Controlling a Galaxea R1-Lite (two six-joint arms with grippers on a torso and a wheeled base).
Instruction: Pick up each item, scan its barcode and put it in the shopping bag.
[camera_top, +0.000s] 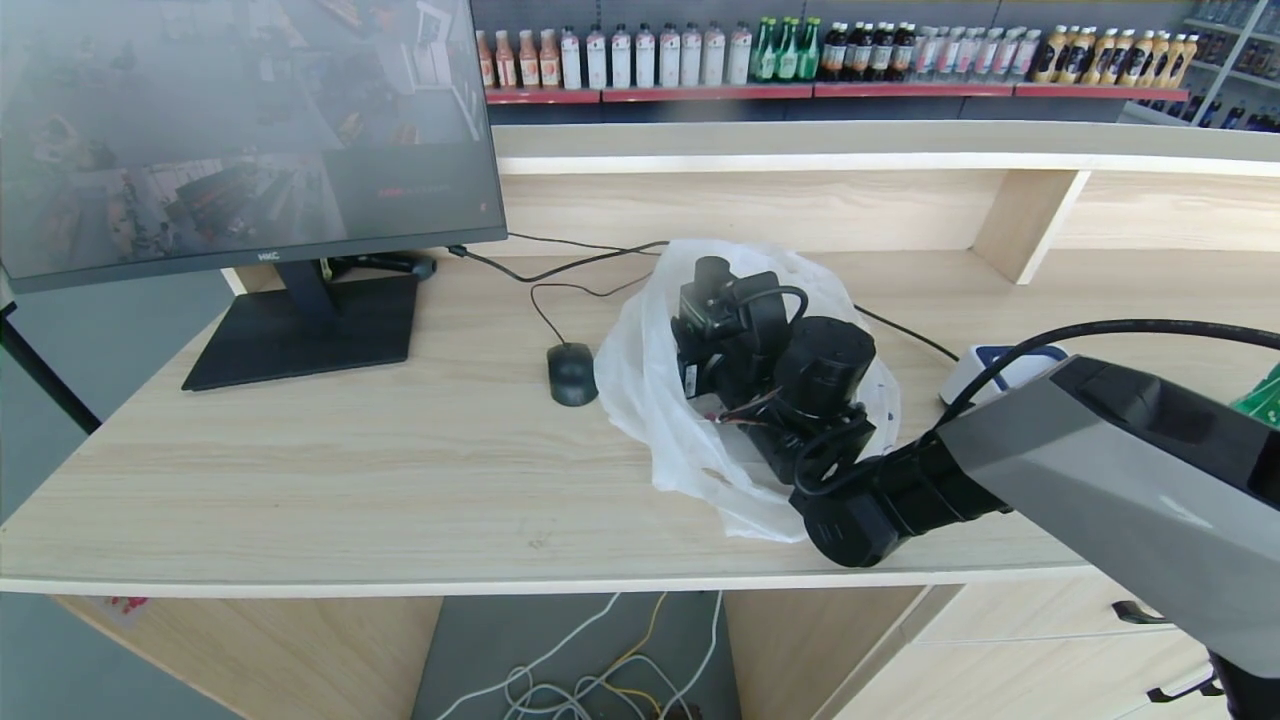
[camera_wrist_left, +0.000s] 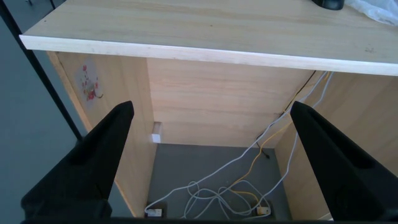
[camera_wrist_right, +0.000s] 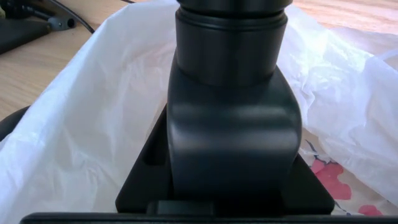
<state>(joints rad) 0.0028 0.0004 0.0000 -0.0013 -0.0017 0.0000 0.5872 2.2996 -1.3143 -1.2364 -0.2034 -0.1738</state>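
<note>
The left gripper (camera_wrist_left: 211, 111) hangs low in front of the table (camera_top: 300, 480). Its fingers (camera_wrist_left: 99, 162) are wide apart and hold nothing. A monitor (camera_top: 240, 130) stands far left on the table. At its 4 o'clock lies a black mouse (camera_top: 572, 373), just beside the white shopping bag (camera_top: 640, 400) in the middle. The right gripper (camera_top: 725, 315) is down inside the bag. It is partly closed. At the bag's 3 o'clock sits a white scanner (camera_top: 985, 362).
</note>
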